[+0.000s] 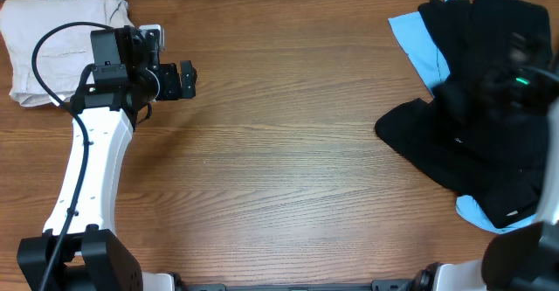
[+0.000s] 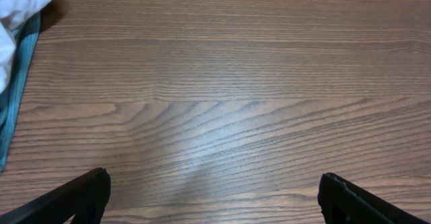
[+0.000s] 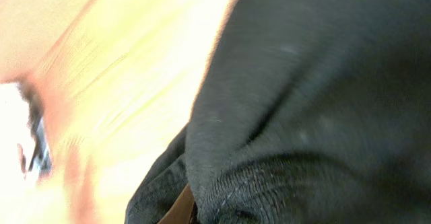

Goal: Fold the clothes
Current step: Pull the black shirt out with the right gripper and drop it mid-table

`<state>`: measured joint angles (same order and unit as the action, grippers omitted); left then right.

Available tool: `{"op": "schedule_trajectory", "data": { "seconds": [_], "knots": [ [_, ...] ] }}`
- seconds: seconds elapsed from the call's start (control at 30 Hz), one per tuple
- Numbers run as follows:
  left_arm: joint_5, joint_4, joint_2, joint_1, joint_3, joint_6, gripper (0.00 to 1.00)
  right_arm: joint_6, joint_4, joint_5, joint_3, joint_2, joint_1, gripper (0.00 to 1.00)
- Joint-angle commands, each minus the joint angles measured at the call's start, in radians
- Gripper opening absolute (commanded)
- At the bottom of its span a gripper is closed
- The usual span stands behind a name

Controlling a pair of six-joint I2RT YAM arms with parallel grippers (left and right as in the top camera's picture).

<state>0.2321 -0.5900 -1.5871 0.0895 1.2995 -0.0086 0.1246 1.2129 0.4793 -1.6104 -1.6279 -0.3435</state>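
The black shirt (image 1: 472, 151) lies in a loose, crumpled heap at the right side of the overhead frame, spread from the upper right corner down toward the lower right. It is matte and soft, with rounded folds and a lobe pushing out to the left. In the right wrist view the same black cloth fills most of the picture. It shows a fine knit grain and a thick bunched ridge running down to the bottom edge. A tiny pale fleck (image 1: 456, 139) sits on the black cloth near its middle, too small to read.

A light-blue garment (image 1: 421, 45) lies under the heap. It is smooth and flat, with one pointed corner at the upper left of the pile and another patch at the lower edge.

The right gripper (image 1: 517, 74) is a blur above the black heap, with a green light on it. Its jaws are closed, pinching the black shirt.

The left gripper (image 1: 187, 79) hangs over bare wood in the upper left, its black jaws spread wide with nothing between them. Just behind it, in the upper left corner, rests a beige garment (image 1: 52, 46) folded into a soft rectangle. A strip of ribbed blue-grey cloth (image 2: 17, 83) shows at its edge in the left wrist view.

The table (image 1: 288, 151) is brown wood with long wavy grain and a dull sheen.
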Motion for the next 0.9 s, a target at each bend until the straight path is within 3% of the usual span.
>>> {"op": "schedule_trajectory", "data": {
  "seconds": [0.0, 0.23, 0.37, 0.43, 0.63, 0.87],
  "knots": [
    [-0.004, 0.006, -0.006, 0.01, 0.049, -0.014, 1.0, 0.026, -0.048, 0.083, -0.028, 0.031, 0.259, 0.08],
    [-0.014, -0.005, -0.006, 0.098, 0.093, -0.014, 1.0, 0.169, -0.271, -0.107, -0.028, -0.034, 0.845, 0.1],
    [-0.013, -0.024, -0.006, 0.162, 0.093, -0.014, 1.0, 0.199, -0.319, -0.205, -0.028, -0.101, 1.02, 0.19],
    [-0.01, -0.026, -0.006, 0.182, 0.093, -0.014, 1.0, 0.215, -0.347, -0.209, -0.028, -0.137, 1.068, 0.27],
    [-0.023, -0.013, -0.006, 0.193, 0.093, -0.014, 1.0, 0.212, -0.431, -0.137, -0.028, -0.203, 1.136, 0.38],
    [-0.029, -0.016, -0.006, 0.193, 0.093, -0.013, 1.0, 0.187, -0.422, -0.116, -0.029, -0.19, 1.102, 0.5]
  ]
}}
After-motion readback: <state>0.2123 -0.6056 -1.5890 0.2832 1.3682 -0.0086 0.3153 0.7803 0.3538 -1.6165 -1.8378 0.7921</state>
